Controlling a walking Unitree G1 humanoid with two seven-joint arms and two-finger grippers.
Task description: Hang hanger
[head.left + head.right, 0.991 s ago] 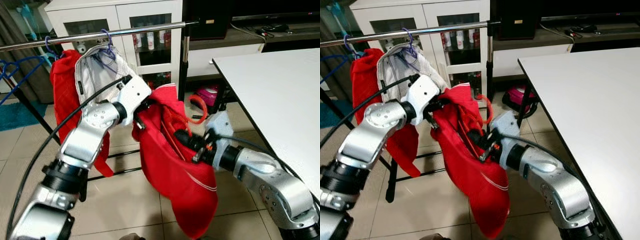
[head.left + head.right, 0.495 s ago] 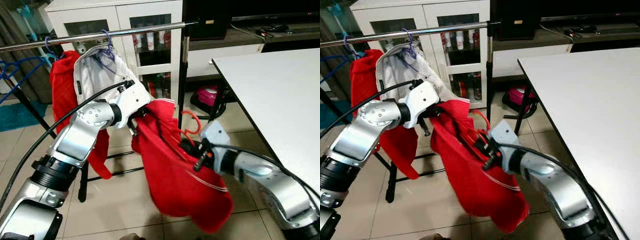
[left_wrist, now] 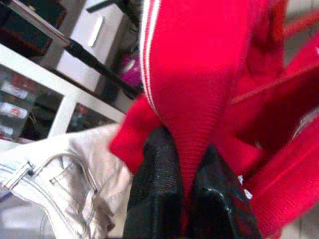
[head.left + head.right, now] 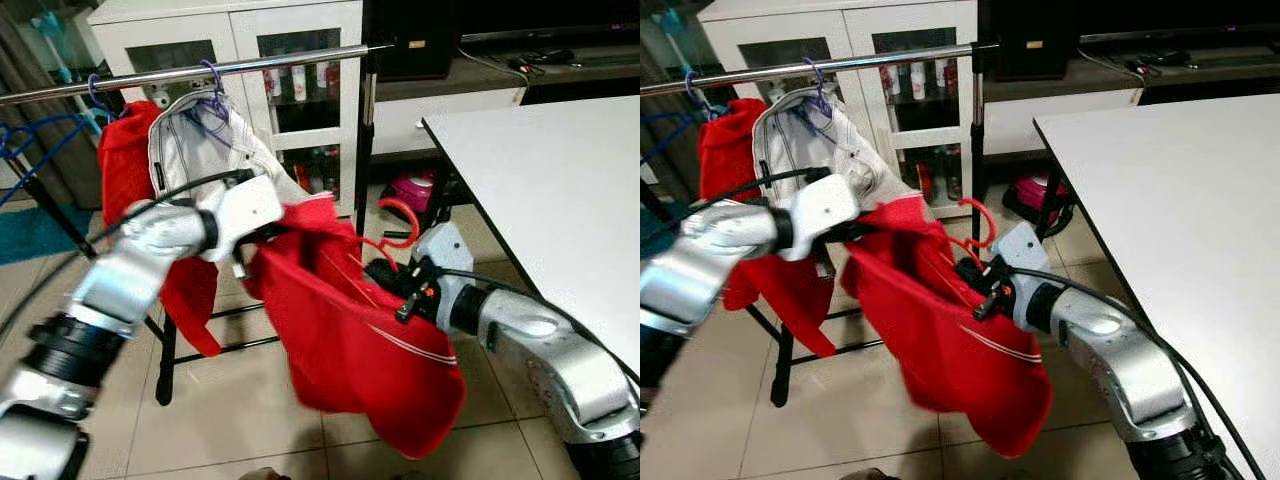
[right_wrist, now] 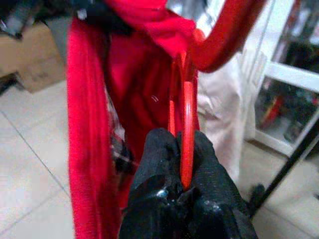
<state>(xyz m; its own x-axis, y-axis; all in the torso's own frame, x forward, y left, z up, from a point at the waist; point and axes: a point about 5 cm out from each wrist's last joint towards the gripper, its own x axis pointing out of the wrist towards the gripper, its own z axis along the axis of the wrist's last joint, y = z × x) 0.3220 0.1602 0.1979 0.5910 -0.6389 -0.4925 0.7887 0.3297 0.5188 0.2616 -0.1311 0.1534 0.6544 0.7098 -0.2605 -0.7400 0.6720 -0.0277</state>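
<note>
A red hanger (image 4: 398, 217) sits inside a red garment (image 4: 360, 350), its hook sticking up above the collar. Between the two arms the garment hangs over the tiled floor. My right gripper (image 4: 386, 276) is shut on the hanger's neck just under the hook; the right wrist view shows the black fingers (image 5: 159, 154) clamped on the red hanger (image 5: 186, 129). My left gripper (image 4: 266, 234) is shut on the garment's upper edge (image 3: 199, 74), with the cloth pinched between its fingers (image 3: 157, 184). The metal rail (image 4: 200, 69) runs above and behind, at the upper left.
On the rail hang a white garment (image 4: 200, 140) on a purple hanger and a red one (image 4: 125, 170). The rack's post (image 4: 365, 130) stands just behind the hook. A white table (image 4: 560, 180) is on the right, a white cabinet (image 4: 260, 40) behind, a pink object (image 4: 420, 190) on the floor.
The right gripper still holds the hanger, and the hook stands about as high as before. The left arm has swung lower and to the left, pulling the garment's edge with it; the cloth has swayed.
</note>
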